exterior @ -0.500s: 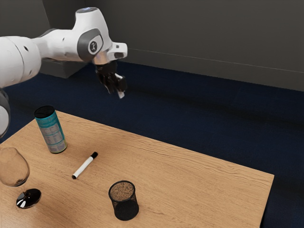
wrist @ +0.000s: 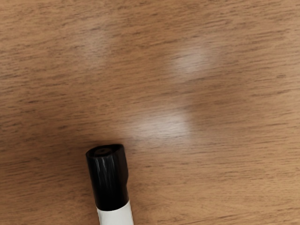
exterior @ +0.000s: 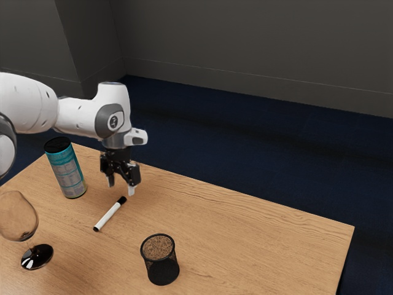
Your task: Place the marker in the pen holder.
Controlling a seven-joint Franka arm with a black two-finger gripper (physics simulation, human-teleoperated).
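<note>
Hovering with a wide gap, the black two-finger claw (exterior: 121, 185) holds nothing; grasping the white, black-capped cylindrical marker (exterior: 108, 216) and filling the round black mesh pen holder (exterior: 163, 269) remain.

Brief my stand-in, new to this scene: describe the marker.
On the wooden table, find the teal can. Just to its right in the exterior view lies the marker, white with black ends, flat, while the can and mesh pen holder stand upright.

- A plain indoor room — office-like, its exact kind unclear
- Grey walls (exterior: 245, 49), dark blue floor (exterior: 276, 160)
- A wood-grain table (exterior: 258, 246) bearing a black mesh pen holder (exterior: 162, 271) and a white marker (exterior: 110, 215) — desk things
</note>
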